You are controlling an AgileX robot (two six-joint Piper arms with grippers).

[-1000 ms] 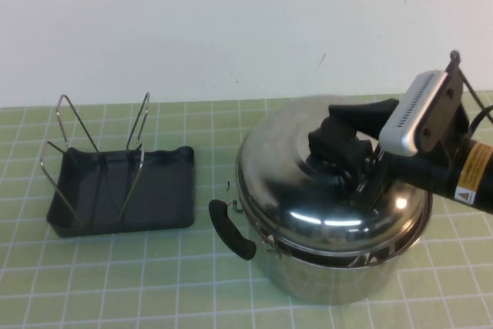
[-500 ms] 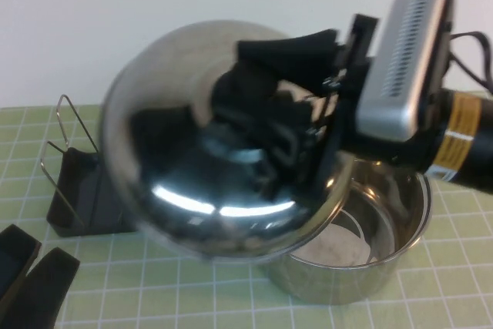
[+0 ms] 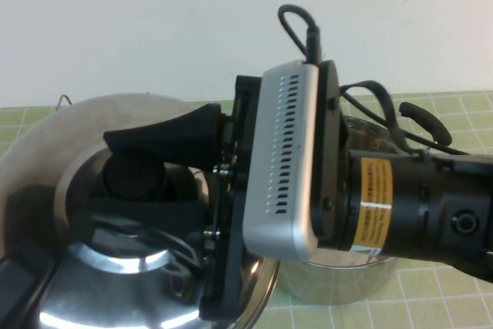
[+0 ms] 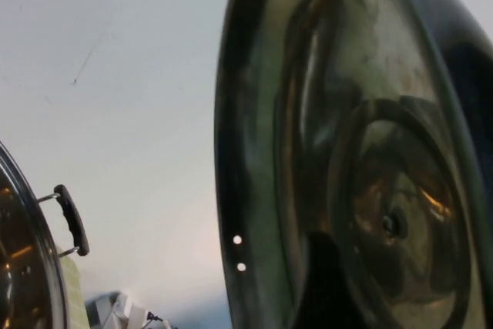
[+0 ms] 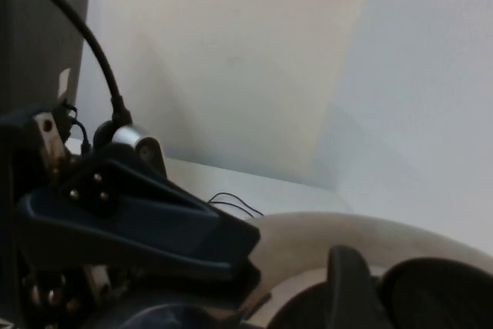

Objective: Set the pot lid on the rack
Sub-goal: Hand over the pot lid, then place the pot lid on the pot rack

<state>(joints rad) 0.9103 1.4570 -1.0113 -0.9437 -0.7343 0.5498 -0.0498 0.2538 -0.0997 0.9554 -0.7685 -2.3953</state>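
The right hand (image 3: pixel 142 171) is up off the surface (image 3: pixel 447 290) and close to the high camera, its wrist and silver camera housing (image 3: pixel 283 161) filling the middle of that view. Its 2 black fingers (image 3: pixel 166 135) are clenched on the black knob (image 3: pixel 132 175) of the lid (image 3: pixel 85 267), 1 finger above the knob and the other below it. The lid hangs in the air, tilted with its domed top toward the high camera, and it covers the lower left of that view, its rim cut off by the edge. In the right wrist view the knob (image 5: pixel 439 290) sits dark at the bottom with a finger (image 5: pixel 131 225) beside it and the pale curve of the lid (image 5: pixel 339 236) behind. The left wrist view looks at the lid's hollow underside (image 4: pixel 362 167) (the centre fixing shows as a small dark spot), standing nearly on edge. Of the rack (image 3: pixel 63 100) only the tip of 1 wire loop shows, poking out above the lid's far left rim; the rest is hidden behind the lid. The pot (image 3: pixel 347 279) stands uncovered on the green gridded surface at the right, mostly behind the right arm, and its rim and black handle (image 4: pixel 73 219) appear at the side of the left wrist view. A dark shape at the lower left corner of the high view is probably the left hand (image 3: pixel 19 279); I cannot tell its state.
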